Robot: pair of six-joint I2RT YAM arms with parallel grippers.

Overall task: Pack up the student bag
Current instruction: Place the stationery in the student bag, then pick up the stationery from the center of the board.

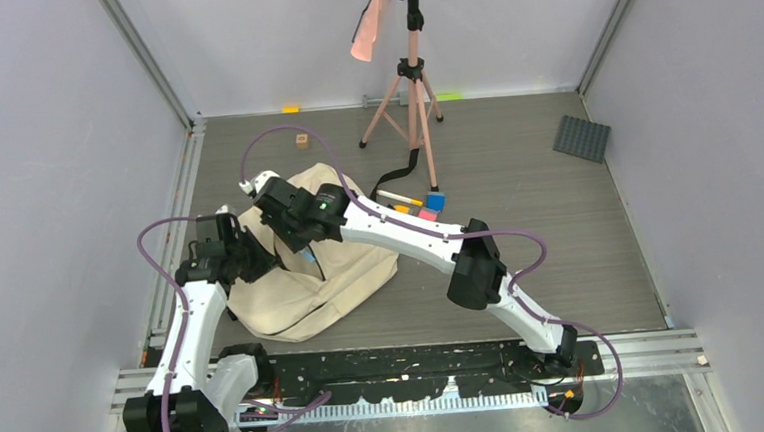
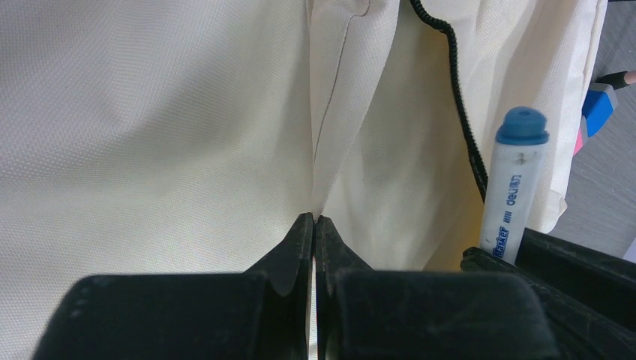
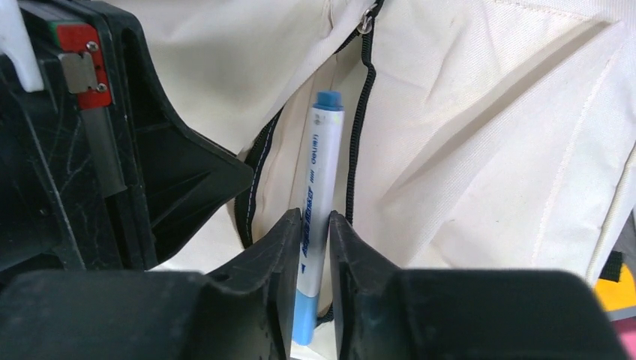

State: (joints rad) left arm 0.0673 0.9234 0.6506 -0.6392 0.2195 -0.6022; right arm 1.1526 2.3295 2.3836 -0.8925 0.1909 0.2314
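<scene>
**Marker at the bag's mouth, opening mostly hidden**

The bag (image 1: 337, 279) lies on the worktop (image 1: 561, 255) near its left side, and both arms lean over it and cover its opening from above. The left hand (image 2: 315, 219) is clenched on a fold of the cream canvas. The right hand (image 3: 315, 217) has a blue-capped marker (image 3: 321, 161) between its fingers, cap pointing at the gap in the black zip (image 3: 361, 112). Whether those fingers clamp it or merely flank it is unclear. The marker's lower end is hidden behind them, and the bag's inside is partly visible. Small coloured bits (image 1: 427, 205) by the tripod (image 1: 413, 104) are too small to name.
</scene>
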